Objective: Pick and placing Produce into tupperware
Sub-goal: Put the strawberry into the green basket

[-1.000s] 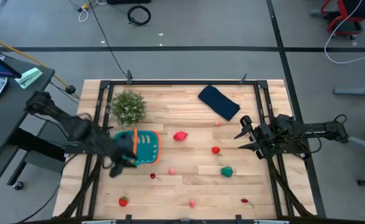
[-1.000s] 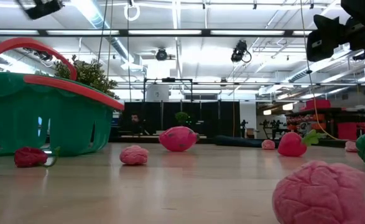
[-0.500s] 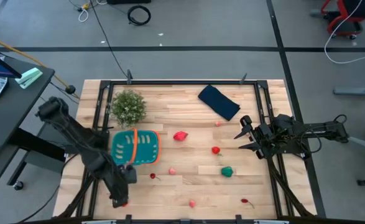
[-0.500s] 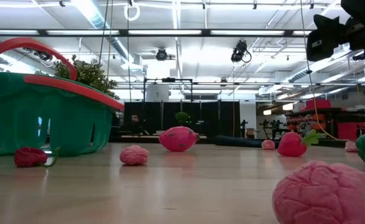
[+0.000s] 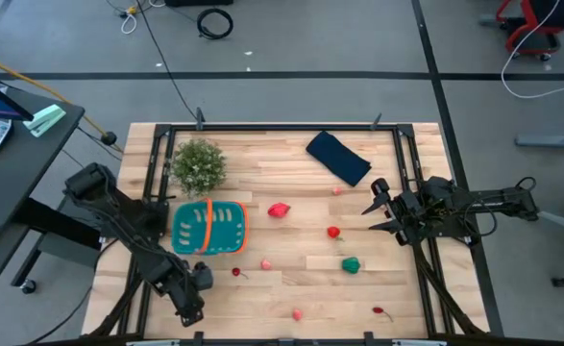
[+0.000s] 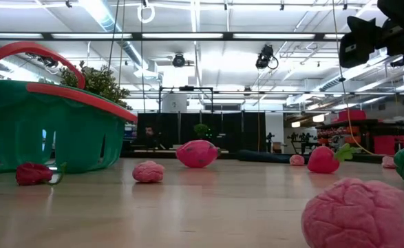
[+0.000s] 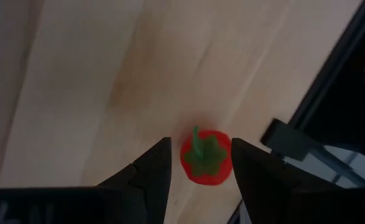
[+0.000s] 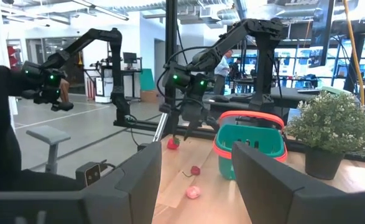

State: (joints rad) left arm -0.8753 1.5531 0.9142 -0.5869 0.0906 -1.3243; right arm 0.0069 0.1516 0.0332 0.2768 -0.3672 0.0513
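The teal tupperware basket with its orange rim stands at the table's left; the low view shows it too. Red, pink and one green toy produce lie scattered over the table. My left gripper is near the near-left corner, open. In the left wrist view its fingers stand on either side of a red toy with a green stem, without touching it. My right gripper waits open at the right edge.
A bushy plant stands behind the basket and a dark blue cloth lies at the far side. Loose pieces include a pink-red fruit, a red one and a pink one. Black frame rails line the table's edges.
My left arm has swung from beside the basket toward the table's near edge and now hangs over the red toy near the near-left corner. The basket stays in place and shows fully. My right arm has kept still.
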